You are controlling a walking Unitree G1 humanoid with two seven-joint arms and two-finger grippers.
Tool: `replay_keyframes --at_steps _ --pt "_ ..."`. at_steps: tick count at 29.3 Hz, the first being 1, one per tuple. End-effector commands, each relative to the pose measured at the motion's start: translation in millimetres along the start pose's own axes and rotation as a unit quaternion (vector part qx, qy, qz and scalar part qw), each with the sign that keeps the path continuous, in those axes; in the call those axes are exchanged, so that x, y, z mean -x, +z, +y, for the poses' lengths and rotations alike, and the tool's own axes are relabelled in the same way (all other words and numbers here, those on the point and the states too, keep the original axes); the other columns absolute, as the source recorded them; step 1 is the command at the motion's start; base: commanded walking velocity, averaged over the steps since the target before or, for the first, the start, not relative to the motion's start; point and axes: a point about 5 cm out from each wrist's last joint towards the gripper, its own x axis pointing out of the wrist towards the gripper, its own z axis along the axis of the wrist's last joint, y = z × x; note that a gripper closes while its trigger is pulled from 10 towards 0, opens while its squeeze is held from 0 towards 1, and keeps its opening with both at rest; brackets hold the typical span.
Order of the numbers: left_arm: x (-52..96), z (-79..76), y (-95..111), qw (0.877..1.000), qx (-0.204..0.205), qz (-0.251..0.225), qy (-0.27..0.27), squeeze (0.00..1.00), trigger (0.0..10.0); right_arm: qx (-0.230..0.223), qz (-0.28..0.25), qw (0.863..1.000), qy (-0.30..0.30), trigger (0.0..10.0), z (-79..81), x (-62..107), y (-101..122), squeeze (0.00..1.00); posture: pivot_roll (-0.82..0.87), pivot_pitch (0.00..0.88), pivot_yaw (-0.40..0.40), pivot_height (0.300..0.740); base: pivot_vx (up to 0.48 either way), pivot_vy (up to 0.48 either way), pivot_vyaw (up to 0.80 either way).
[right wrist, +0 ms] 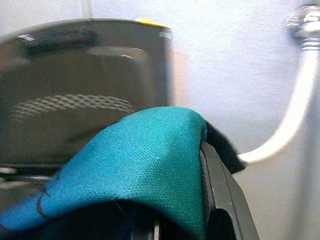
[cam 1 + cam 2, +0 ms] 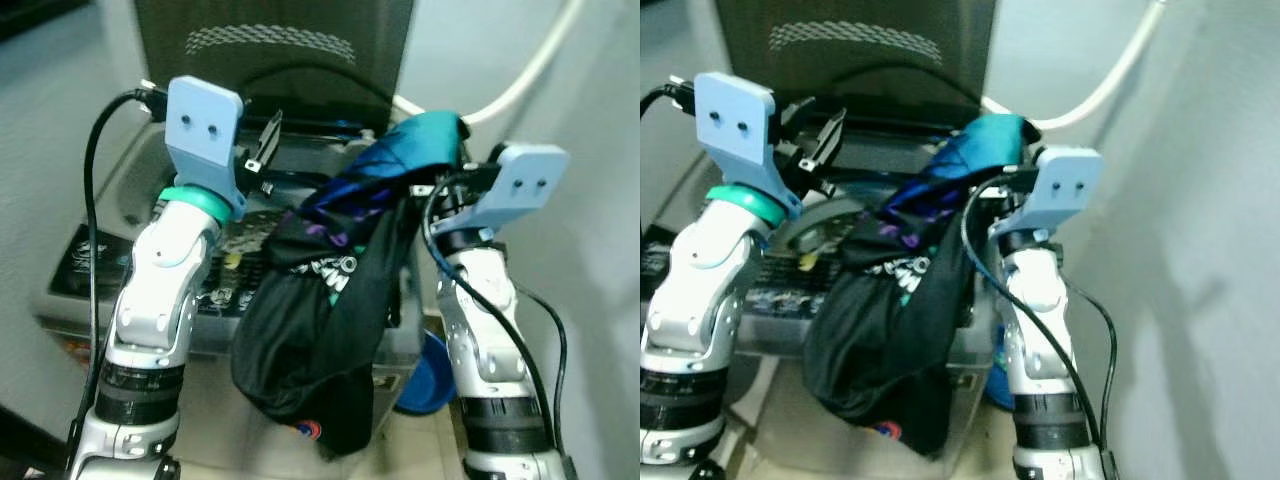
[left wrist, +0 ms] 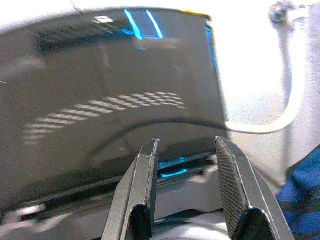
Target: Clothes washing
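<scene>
Currently the right gripper [image 2: 440, 170] is clamped on the clothes [image 2: 330, 290], a soft, limp bundle hanging in front of the washer. Left gripper [image 3: 187, 175] apart, holding nothing. Bundle sags; gripping bunched folds seems best.

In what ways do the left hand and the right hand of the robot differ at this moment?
The left hand is open and empty, while the right hand is shut on the dark and teal garment. The left hand points at the raised lid of the washing machine; the right hand has cloth draped over its fingers, hanging down the machine's front. Both are raised over the machine.
</scene>
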Motion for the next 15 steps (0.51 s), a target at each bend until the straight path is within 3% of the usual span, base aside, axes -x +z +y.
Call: replay_keyframes --at_steps 1,7,10,15 --pt "1.4 2.0 3.9 1.000 -0.002 -0.007 0.004 0.00 10.0 -0.001 -0.013 1.000 -0.001 10.0 -0.1 -2.6 5.6 0.00 0.14 0.000 0.039 0.740 0.000 0.000 -0.80" --pt "1.8 2.1 3.3 1.000 0.000 -0.006 0.008 0.00 10.0 0.003 -0.011 1.000 0.001 10.0 -0.3 -3.0 4.8 0.00 0.14 0.000 0.034 0.740 0.000 0.000 -0.80" --pt "2.2 2.3 2.7 1.000 0.001 -0.005 0.010 0.00 10.0 0.008 -0.009 1.000 0.004 10.0 0.1 -3.1 3.6 0.00 0.14 0.000 0.031 0.740 0.000 0.000 0.00" --pt "3.2 1.9 1.4 1.000 0.001 -0.003 0.011 0.00 10.0 0.013 -0.005 1.000 0.010 10.0 2.4 -2.5 1.5 0.00 0.14 0.000 0.029 0.740 0.000 0.334 0.00"
